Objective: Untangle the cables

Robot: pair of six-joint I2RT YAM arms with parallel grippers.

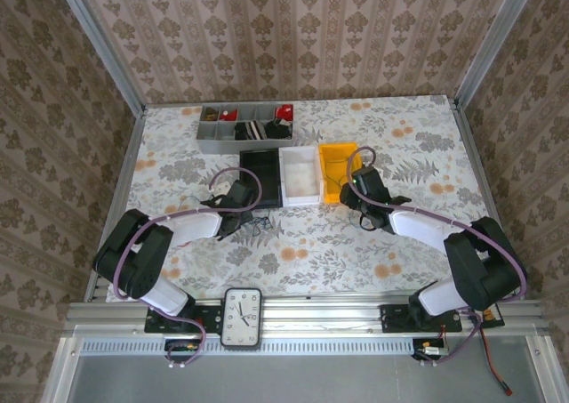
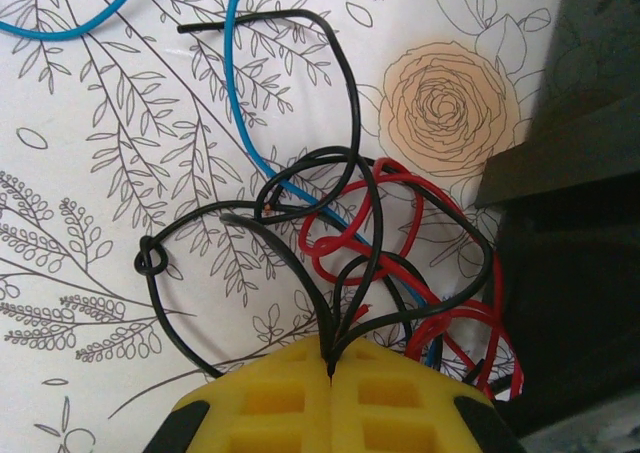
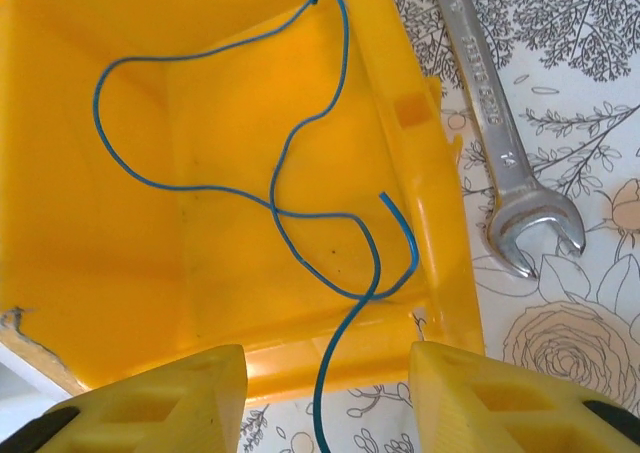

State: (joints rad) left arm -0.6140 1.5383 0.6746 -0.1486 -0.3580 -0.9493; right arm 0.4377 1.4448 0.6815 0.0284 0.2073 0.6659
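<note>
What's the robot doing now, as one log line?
left gripper: shut on black cable of tangle | right gripper: open over yellow bin | blue cable: in bin, end over rim

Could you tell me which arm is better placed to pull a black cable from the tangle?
Left: the left end effector is shut on a black cable at the tangle; the right end effector stands open at the yellow bin.

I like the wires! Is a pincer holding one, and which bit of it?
The left pincer is shut on the black cable, pinching where its loops meet. The right pincer is open, holding nothing.
</note>
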